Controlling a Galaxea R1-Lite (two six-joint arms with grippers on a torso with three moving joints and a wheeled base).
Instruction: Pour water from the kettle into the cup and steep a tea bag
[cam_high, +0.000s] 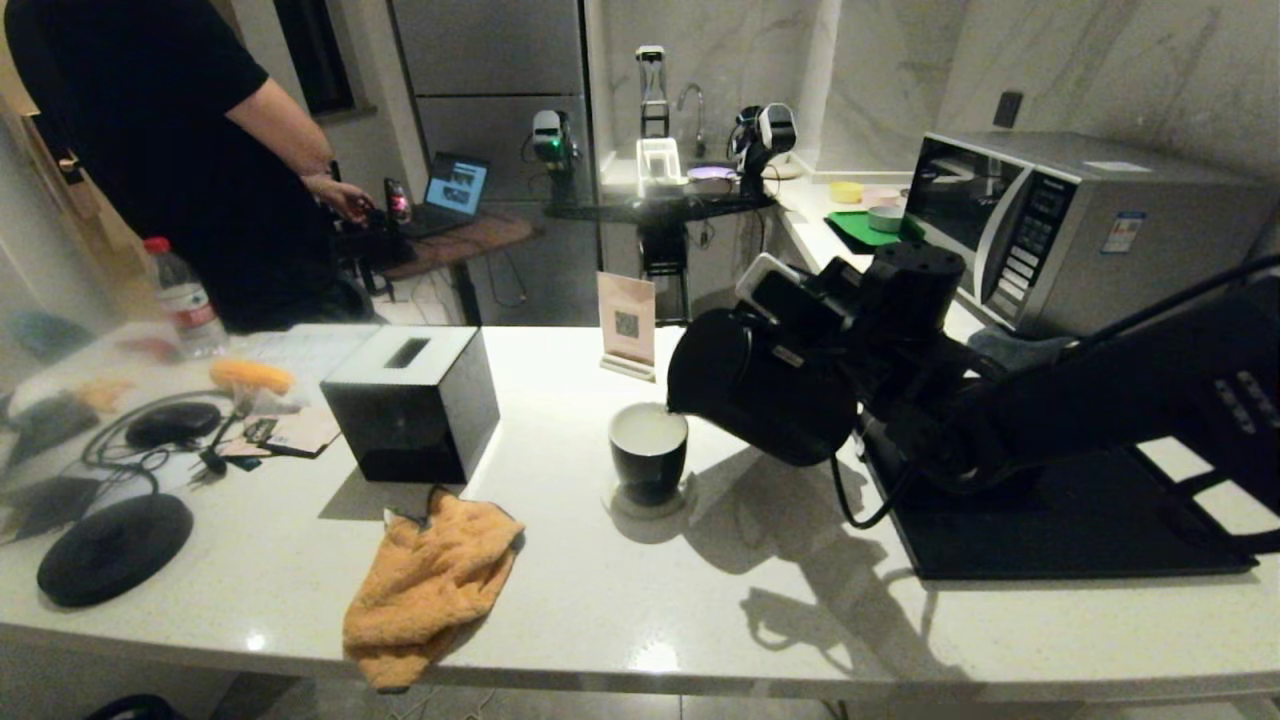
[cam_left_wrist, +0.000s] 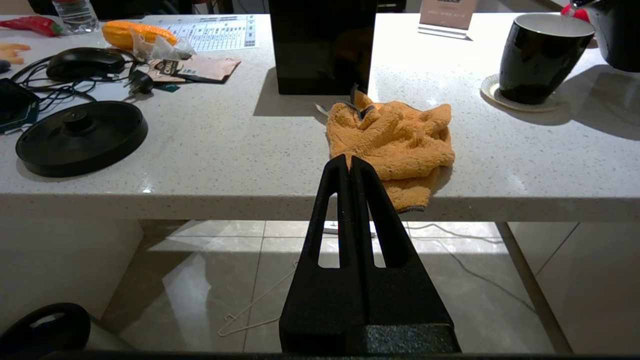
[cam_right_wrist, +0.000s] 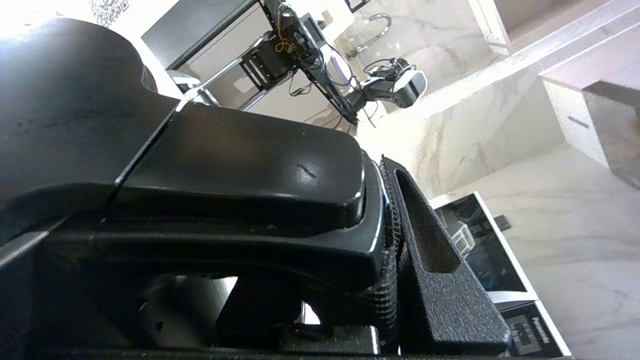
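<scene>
Now the right gripper's fingers (cam_right_wrist: 430, 260) are clamped on the kettle (cam_high: 765, 385) handle, its body tipped far over, spout at the rim of the cup (cam_high: 648, 452) on the bench (cam_high: 700, 600). Tipping further risks overshoot — water splashing onto the coaster. Left gripper (cam_left_wrist: 350, 165) hangs off the bench edge, fingers together.

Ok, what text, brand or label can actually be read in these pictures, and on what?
"Panasonic": on the microwave, seen from the right wrist, small but legible.
Printed sheet: a table of print, too small to read.
Brown packet: lettering blurred.
Card stand: a QR code only, no words.
Microwave sticker: unreadable.
</scene>
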